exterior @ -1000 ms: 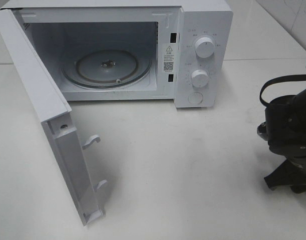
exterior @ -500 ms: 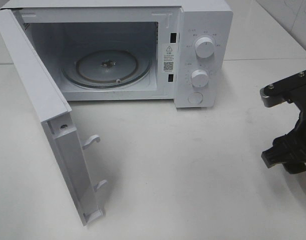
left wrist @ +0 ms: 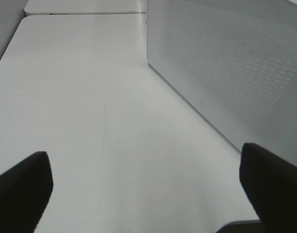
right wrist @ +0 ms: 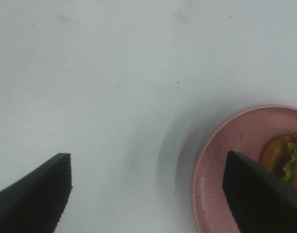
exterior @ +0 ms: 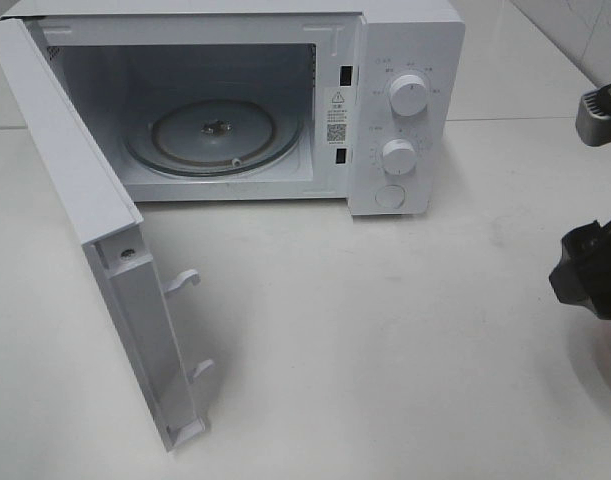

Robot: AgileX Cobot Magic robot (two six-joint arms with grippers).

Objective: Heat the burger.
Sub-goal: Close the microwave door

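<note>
Right now I judge I'm at the approach-to-pick step: the white box-shaped microwave (exterior: pixel 235 100) stands with its hinged white door (exterior: pixel 95 240) swung wide and its round clear glass turntable (exterior: pixel 213 135) bare, while the burger (right wrist: pixel 287 160), a glossy golden-brown bun with a green lettuce frill, sits on a round matte pink plate (right wrist: pixel 226 160) well off to the right of the microwave. My right gripper (right wrist: pixel 153 194) hovers above the smooth white table (exterior: pixel 385 330) with its black wedge fingers spread apart and nothing between them, one finger over the plate's rim. My left gripper (left wrist: pixel 148 184) idles beside the microwave's open door, jaws wide and empty. Next I need to shift the right claw further from the microwave, centre it over the bun, descend and close gently; the bun looks slick.
</note>
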